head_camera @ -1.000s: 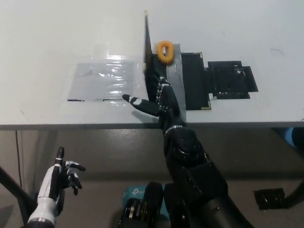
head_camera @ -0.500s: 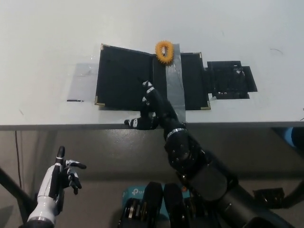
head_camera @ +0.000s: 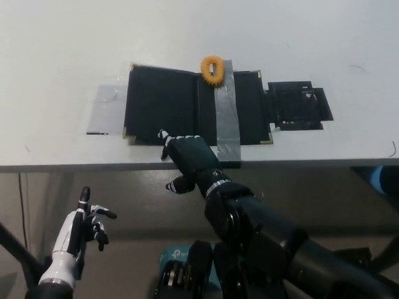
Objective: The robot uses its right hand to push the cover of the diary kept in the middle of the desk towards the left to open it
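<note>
Withdrawn to the surface (head_camera: pixel 62 62) edge, the mostly closed right robot hand (head_camera: pixel 187 156) is held just near of the diary (head_camera: pixel 168 106) (already flat open).

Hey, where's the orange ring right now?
In the head view, the orange ring sits at the open diary's far edge, atop the grey tape strip.

Black diary (head_camera: pixel 163 112) flat open mid-desk, cover to the left.

cover (head_camera: pixel 163 112): upright a second ago, now flat, swung to 9 o'clock | your right hand (head_camera: pixel 190 157): withdrawn toward 6 o'clock, desk edge
</note>
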### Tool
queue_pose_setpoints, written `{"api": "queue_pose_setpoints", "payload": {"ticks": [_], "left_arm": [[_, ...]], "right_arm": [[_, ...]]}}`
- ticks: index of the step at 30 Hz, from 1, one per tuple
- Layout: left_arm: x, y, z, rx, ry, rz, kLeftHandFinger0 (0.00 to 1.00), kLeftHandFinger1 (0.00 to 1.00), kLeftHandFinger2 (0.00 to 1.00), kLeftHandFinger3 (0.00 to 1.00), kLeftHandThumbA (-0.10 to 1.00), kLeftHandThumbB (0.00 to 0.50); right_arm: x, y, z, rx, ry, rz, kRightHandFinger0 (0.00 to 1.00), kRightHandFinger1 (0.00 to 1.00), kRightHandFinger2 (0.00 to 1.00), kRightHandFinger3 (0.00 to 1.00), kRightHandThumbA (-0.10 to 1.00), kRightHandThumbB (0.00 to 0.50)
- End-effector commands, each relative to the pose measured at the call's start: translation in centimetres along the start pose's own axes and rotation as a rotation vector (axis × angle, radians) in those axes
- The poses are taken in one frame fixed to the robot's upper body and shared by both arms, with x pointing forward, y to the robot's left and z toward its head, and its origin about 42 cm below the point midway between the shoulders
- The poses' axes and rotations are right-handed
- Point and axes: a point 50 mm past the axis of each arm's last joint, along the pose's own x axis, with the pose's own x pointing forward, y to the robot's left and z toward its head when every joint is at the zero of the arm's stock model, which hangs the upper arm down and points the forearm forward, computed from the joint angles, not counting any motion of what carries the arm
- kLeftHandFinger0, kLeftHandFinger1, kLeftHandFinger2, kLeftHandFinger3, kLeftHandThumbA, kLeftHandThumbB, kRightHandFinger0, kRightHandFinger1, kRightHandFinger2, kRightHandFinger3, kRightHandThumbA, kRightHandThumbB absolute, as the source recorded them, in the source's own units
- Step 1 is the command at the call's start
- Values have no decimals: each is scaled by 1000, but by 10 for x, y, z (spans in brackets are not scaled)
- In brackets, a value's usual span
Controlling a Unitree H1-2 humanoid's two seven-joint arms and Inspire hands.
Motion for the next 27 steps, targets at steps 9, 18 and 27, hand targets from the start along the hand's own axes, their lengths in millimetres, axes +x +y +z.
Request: {"api": "queue_pose_setpoints", "payload": {"ticks": [9,18,27], "left_arm": [[-4,3,8,-3,-37,3,161,194,121,335,1000,448],[-6,8,5,-7,-52,28,107,176,147,340,1000,417],[-6,12,3,-14,-40,50,129,187,130,312,1000,420]], "right_arm": [[0,-45,16,138,-16,200,245,524,708,1000,1000,348],[-50,-187,10,930,-295,136,1000,1000,1000,1000,1000,269],[-125,-251,-39,1174,-396,-39,982,1000,1000,1000,1000,246]]}}
